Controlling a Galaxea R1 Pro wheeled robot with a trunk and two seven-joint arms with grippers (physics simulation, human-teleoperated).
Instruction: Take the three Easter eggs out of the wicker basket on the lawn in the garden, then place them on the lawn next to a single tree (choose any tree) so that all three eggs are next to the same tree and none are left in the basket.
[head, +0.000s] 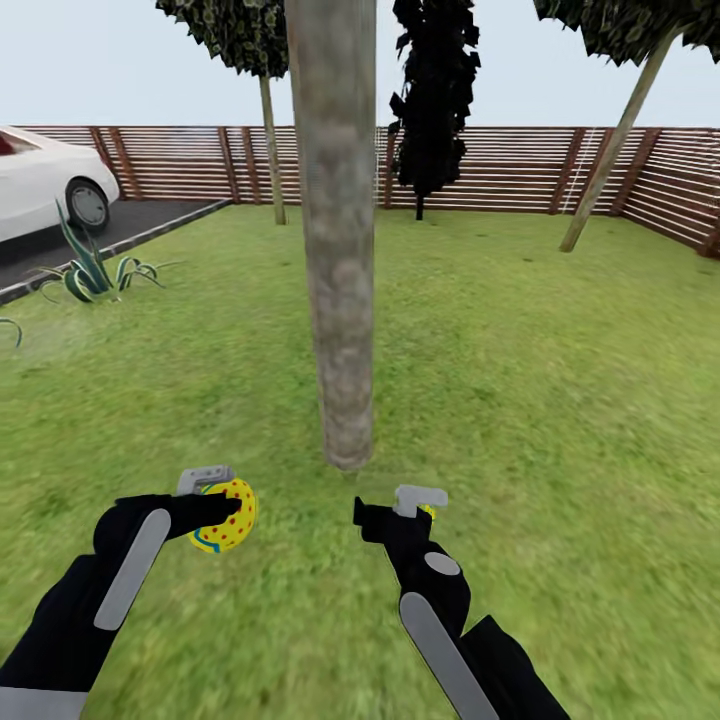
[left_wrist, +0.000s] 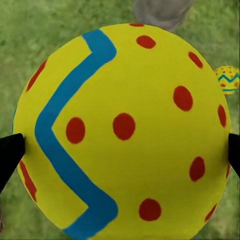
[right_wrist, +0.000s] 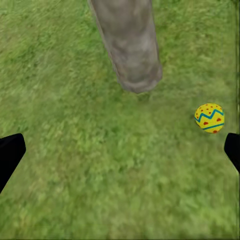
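Left end effector (head: 215, 500) grips smooth rounded egg (head: 228, 515); rough trunk (head: 338, 250) near.

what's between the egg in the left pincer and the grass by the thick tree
Nothing visible. The left pincer holds the egg above bare lawn just short of the tree; another egg lies off to the side.
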